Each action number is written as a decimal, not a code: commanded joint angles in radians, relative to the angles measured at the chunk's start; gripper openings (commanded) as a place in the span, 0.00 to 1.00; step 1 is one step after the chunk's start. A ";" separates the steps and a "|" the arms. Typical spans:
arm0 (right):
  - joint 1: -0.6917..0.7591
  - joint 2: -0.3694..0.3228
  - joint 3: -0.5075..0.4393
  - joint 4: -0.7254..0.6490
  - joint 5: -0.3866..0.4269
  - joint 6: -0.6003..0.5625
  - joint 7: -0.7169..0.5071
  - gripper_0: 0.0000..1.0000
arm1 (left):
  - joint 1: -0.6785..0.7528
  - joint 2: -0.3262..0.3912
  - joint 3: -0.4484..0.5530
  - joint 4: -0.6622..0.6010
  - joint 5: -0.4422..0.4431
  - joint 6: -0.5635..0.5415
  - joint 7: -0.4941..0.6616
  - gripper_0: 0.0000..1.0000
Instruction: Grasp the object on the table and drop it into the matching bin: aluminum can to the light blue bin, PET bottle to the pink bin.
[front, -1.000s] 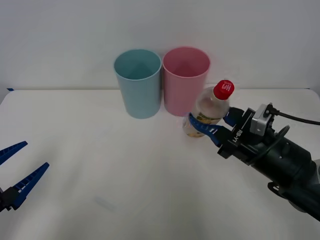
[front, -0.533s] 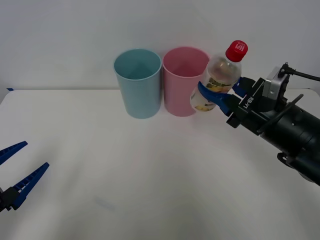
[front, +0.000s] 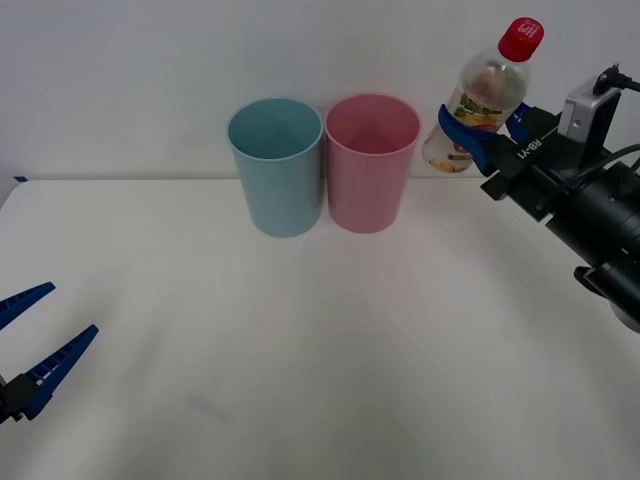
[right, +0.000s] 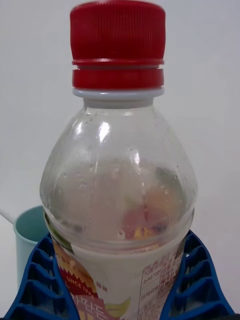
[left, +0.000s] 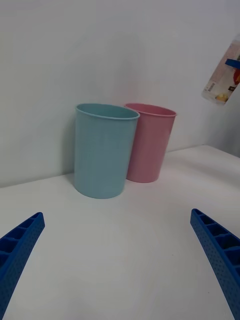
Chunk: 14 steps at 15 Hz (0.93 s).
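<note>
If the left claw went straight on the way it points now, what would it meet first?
Probably the light blue bin, which stands nearly centred ahead of the open left claw over bare table. The pink bin sits just beside it, so depth leaves some doubt.

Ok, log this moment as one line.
right gripper: shut on bottle, raised beside pink bin | left gripper: open, well above table

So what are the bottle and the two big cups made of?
The bottle looks like thin clear plastic: you can see through it, and its red cap is ridged plastic. The pink bin and light blue bin look like smooth, matte plastic, probably.
</note>
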 joint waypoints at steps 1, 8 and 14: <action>-0.070 -0.017 0.000 0.076 -0.011 -0.036 -0.009 0.00 | 0.000 0.000 0.000 0.000 0.000 0.000 0.000 1.00; -0.243 -0.022 0.000 0.324 -0.025 -0.212 -0.037 0.00 | 0.000 0.000 0.000 0.000 0.000 0.000 0.000 1.00; -0.378 -0.014 0.000 0.505 -0.025 -0.370 -0.057 0.00 | 0.000 0.000 0.000 0.000 0.000 0.000 0.000 1.00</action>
